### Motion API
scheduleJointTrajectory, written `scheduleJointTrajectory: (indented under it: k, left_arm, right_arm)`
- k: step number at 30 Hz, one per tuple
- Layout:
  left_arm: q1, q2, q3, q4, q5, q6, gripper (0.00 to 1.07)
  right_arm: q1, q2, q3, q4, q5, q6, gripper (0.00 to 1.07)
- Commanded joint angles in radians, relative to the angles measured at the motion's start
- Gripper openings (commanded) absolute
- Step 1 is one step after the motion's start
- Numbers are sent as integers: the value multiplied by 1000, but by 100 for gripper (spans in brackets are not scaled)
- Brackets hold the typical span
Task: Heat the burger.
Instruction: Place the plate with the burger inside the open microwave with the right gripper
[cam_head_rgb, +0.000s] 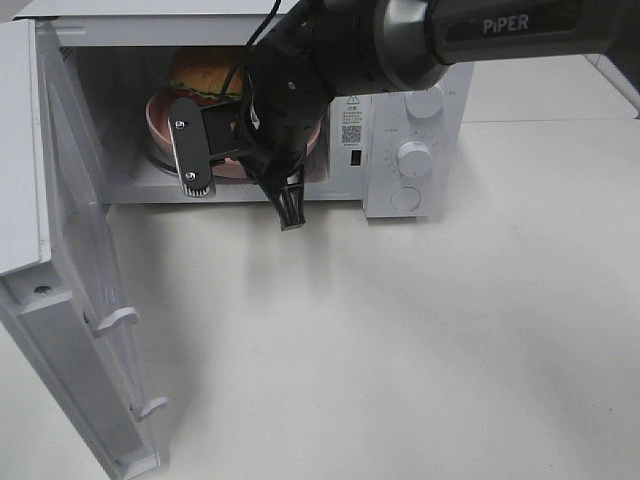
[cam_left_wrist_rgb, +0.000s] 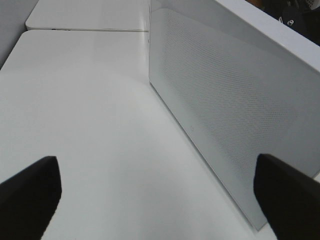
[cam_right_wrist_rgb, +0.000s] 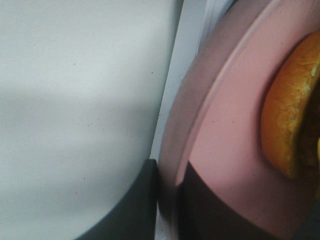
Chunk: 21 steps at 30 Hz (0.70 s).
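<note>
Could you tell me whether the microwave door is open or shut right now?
Open. The door hangs swung out on the left, and the burger on its pink plate is visible inside the microwave.

— Where's the burger (cam_head_rgb: 205, 72)?
— On the pink plate (cam_head_rgb: 160, 115) inside the microwave (cam_head_rgb: 430, 110); the door (cam_head_rgb: 90, 300) hangs open at near left.
— And the right gripper (cam_head_rgb: 243, 198)?
— At the plate's near rim, in the opening.
</note>
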Motion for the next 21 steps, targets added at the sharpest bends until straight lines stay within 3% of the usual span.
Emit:
scheduleJointTrajectory:
  k: [1,21]
  left_arm:
    - [-4,-21,5,-5,-11,-3,100]
    - [-4,-21,5,3,-11,-3,100]
  right_arm:
    - [-16,6,-49,-36,-54,1,0]
    - [-16,70,-106,-73,-76,1,2]
